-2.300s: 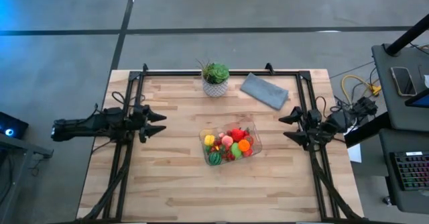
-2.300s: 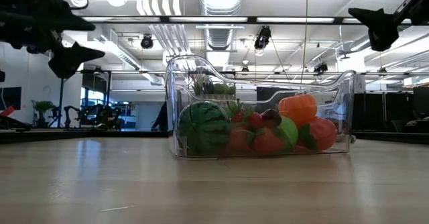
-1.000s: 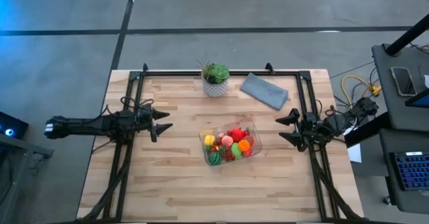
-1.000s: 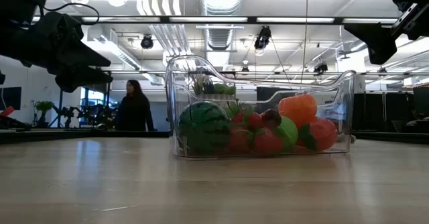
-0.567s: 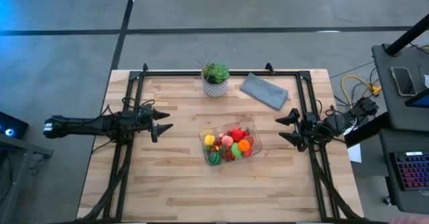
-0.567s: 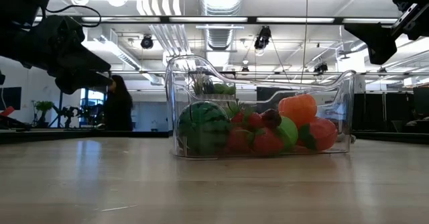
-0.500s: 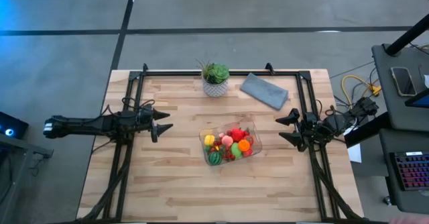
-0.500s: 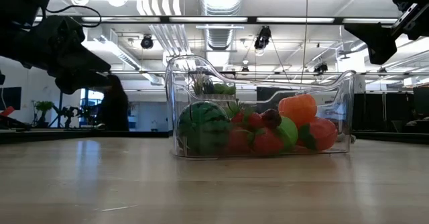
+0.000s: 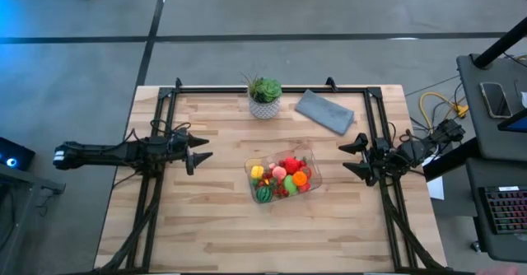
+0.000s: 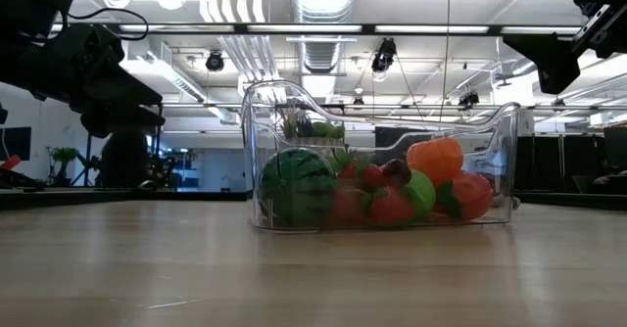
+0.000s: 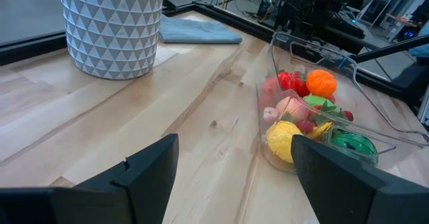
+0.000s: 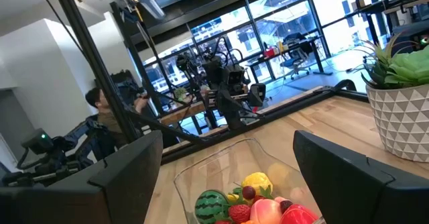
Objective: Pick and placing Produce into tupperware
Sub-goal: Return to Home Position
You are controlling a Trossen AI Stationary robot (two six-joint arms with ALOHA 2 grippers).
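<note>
The clear tupperware [image 9: 312,163] stands on the wooden table right of its middle, resting on its flat bottom. The produce [image 9: 281,180] lies inside it: a striped melon [image 10: 297,185], an orange fruit [image 10: 435,158], red, yellow and green pieces. My left gripper [image 9: 202,148] hovers open at the table's left side, pointing toward the tupperware [image 11: 365,106], a good way off. My right gripper [image 9: 344,158] hovers open at the right side, also pointing at the tupperware [image 12: 201,170]. Neither has anything between its fingers.
A potted plant in a white patterned pot [image 9: 264,96] and a folded grey cloth [image 9: 324,110] sit at the table's far edge. Black frame rails [image 9: 156,184] run along the left, right and far sides. The near half of the table is bare wood [image 9: 263,234].
A person in the room behind the table has walked leftward in the low view. Both arms have come down a little; the tupperware and the produce have kept still.
</note>
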